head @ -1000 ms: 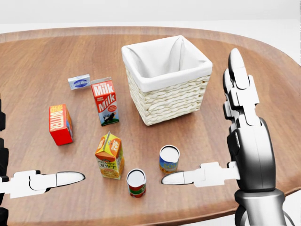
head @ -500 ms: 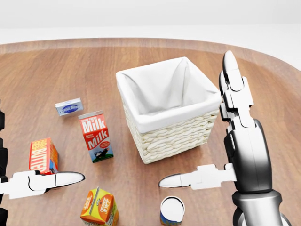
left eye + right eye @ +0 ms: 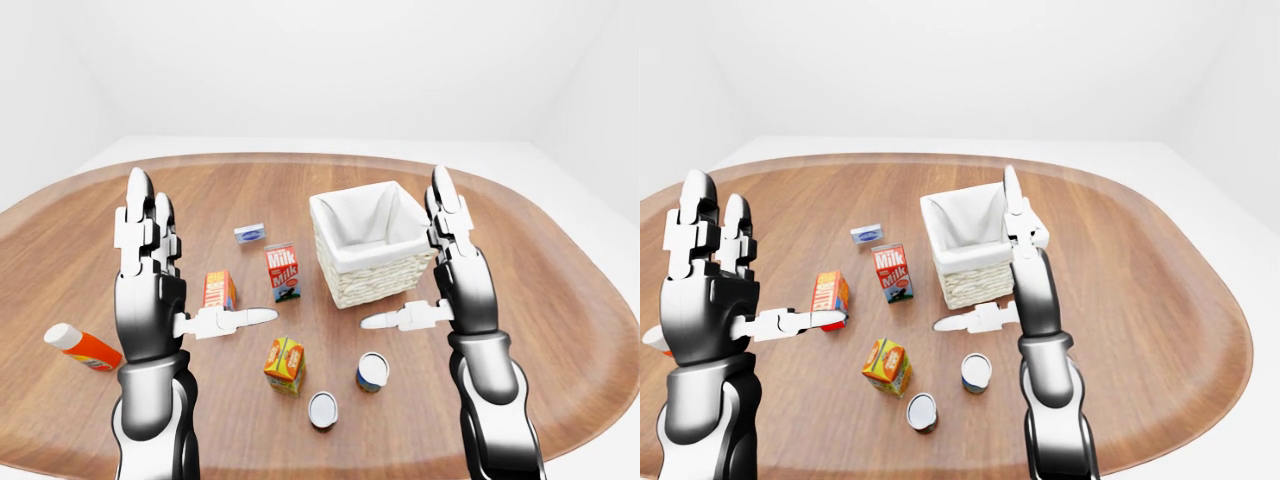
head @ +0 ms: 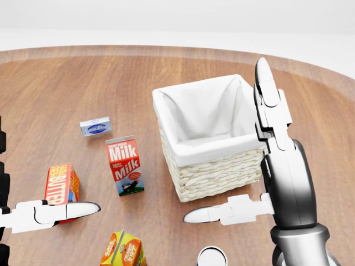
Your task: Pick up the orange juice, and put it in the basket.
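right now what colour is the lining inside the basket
White cloth lining inside a pale woven wicker basket, clearest in the head view.

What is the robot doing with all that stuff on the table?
The robot wants to put the orange juice into the basket, but it hasn't grabbed anything yet. Its left hand and right hand are both open and raised above the wooden table, holding nothing. The juice carton stands near the bottom of the left-eye view, beside two cans. The basket is empty, with a milk carton standing to its left.
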`<state>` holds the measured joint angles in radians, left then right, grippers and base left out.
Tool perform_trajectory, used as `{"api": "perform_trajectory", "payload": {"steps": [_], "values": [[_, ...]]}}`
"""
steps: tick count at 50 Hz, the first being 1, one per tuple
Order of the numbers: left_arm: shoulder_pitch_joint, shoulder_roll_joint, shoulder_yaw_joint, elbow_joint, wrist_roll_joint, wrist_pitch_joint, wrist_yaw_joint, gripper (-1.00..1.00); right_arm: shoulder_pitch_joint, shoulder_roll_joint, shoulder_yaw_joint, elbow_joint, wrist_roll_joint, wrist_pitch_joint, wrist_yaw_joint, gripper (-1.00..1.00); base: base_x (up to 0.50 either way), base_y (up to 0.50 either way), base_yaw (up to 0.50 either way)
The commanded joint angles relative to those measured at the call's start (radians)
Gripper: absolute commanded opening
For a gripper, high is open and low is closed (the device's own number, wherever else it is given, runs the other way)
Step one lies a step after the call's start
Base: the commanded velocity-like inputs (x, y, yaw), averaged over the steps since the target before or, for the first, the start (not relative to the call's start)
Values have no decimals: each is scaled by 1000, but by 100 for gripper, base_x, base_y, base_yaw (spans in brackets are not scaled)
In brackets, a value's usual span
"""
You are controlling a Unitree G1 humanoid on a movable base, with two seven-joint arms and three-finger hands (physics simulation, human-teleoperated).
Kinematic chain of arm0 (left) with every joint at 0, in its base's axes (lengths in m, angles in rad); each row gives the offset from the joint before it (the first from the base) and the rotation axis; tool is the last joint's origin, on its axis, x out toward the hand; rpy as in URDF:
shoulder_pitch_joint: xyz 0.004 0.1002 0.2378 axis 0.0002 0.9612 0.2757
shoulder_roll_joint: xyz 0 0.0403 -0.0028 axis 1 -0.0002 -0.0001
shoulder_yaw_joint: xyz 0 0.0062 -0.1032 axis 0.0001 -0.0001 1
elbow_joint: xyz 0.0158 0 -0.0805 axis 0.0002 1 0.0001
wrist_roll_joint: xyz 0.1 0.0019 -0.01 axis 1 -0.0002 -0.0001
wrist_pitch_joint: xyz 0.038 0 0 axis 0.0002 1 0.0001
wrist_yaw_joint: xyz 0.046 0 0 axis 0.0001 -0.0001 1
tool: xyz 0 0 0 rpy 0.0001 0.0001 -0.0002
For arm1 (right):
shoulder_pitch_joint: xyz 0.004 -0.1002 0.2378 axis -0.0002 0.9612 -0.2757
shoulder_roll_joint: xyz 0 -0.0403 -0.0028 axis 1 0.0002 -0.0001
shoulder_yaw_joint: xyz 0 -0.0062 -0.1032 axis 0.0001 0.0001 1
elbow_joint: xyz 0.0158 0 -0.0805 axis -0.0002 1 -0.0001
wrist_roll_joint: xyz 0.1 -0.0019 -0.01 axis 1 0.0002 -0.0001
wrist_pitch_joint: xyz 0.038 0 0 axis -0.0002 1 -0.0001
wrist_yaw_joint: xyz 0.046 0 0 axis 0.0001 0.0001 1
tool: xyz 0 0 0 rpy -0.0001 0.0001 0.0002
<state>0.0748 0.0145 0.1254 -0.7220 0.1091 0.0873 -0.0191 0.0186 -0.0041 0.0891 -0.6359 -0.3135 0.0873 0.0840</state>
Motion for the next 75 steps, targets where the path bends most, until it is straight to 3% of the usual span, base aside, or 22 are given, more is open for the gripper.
{"api": "perform_trajectory", "payload": {"steps": [1,8,33,49,72,75], "values": [[-3,2,2,7,-1,0,-1,100,-5,4,7,-13,-22,0,1,100,42,34,0],[3,1,-7,-8,13,0,0,100,-6,3,12,-24,-23,0,6,100,7,4,0],[-3,1,0,6,13,0,-3,100,-8,12,115,-68,-254,0,72,100,0,0,0],[1,0,0,1,12,0,0,100,-41,40,202,-98,-418,0,166,100,0,0,0],[4,-1,-4,-9,16,0,-1,100,-103,62,204,-28,-571,0,271,100,0,0,0],[1,1,2,5,13,0,-2,100,-120,54,219,-3,-650,0,300,100,0,0,0]]}}
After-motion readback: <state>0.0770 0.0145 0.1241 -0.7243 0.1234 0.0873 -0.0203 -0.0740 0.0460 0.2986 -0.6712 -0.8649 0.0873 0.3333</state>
